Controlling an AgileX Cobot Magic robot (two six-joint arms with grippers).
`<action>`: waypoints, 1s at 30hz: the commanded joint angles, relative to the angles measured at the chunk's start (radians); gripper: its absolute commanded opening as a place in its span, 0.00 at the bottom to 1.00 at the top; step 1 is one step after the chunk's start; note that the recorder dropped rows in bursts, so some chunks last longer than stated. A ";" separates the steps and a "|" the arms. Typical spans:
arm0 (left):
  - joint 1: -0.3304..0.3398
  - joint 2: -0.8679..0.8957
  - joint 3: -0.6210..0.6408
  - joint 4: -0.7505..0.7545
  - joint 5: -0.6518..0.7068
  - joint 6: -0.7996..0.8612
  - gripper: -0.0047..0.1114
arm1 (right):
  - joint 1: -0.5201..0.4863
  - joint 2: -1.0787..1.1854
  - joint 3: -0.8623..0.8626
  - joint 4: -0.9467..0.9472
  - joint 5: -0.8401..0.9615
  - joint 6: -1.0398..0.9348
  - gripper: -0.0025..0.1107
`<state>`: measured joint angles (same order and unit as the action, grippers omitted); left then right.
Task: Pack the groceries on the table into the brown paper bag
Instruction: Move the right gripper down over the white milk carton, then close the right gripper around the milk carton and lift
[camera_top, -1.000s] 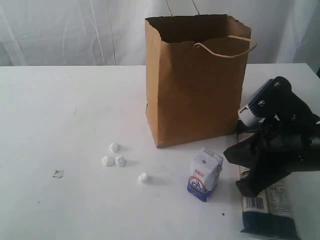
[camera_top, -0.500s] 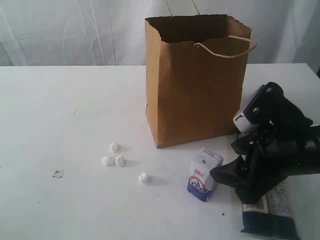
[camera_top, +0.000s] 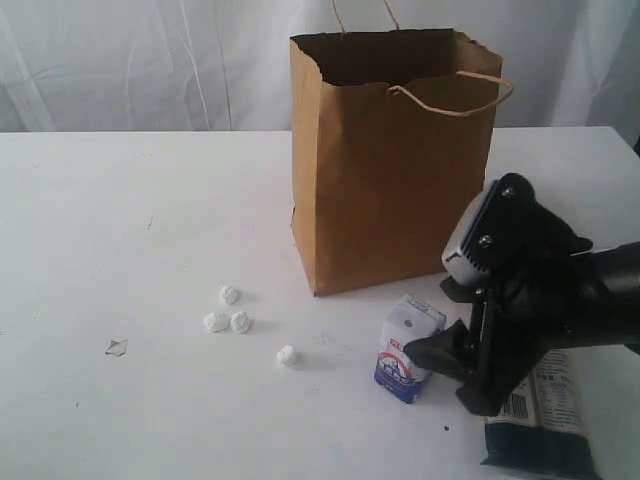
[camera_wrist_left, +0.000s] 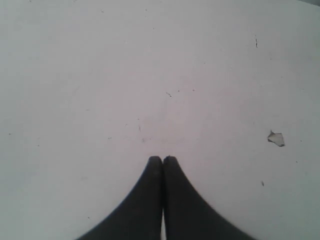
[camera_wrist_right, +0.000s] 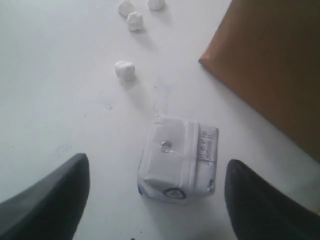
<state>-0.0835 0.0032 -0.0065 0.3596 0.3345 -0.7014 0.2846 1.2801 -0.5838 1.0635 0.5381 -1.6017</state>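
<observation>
The brown paper bag (camera_top: 390, 160) stands open and upright at the back of the white table (camera_top: 120, 220); one lower corner of it shows in the right wrist view (camera_wrist_right: 270, 65). A small white-blue carton (camera_top: 408, 348) stands in front of it. My right gripper (camera_top: 440, 375) is open just right of the carton. In the right wrist view the carton (camera_wrist_right: 177, 157) sits in the gap of the gripper (camera_wrist_right: 157, 161), touching neither finger. A long dark noodle packet (camera_top: 540, 425) lies partly under the right arm. My left gripper (camera_wrist_left: 162, 159) is shut and empty over bare tabletop; the exterior view does not show it.
Several small white crumpled balls (camera_top: 228, 312) lie left of the carton; one ball (camera_wrist_right: 125, 69) is nearest it. A small torn scrap (camera_top: 117, 347) lies further left and also shows in the left wrist view (camera_wrist_left: 276, 138). A white curtain hangs behind the table.
My right gripper has opened and moved left and down, from over the noodle packet to beside the carton. The left gripper has moved down; the bag has not moved.
</observation>
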 joint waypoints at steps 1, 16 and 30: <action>0.001 -0.003 0.007 0.000 -0.007 0.000 0.04 | 0.034 0.031 -0.003 0.017 -0.004 -0.038 0.64; 0.001 -0.003 0.007 -0.128 -0.101 0.002 0.04 | 0.034 0.098 -0.003 0.320 -0.143 -0.067 0.64; 0.001 -0.003 0.007 -0.128 -0.101 0.002 0.04 | 0.034 0.203 -0.003 0.320 -0.092 -0.241 0.64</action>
<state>-0.0835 0.0032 -0.0065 0.2326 0.2364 -0.7014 0.3188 1.4643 -0.5860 1.3777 0.4263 -1.8232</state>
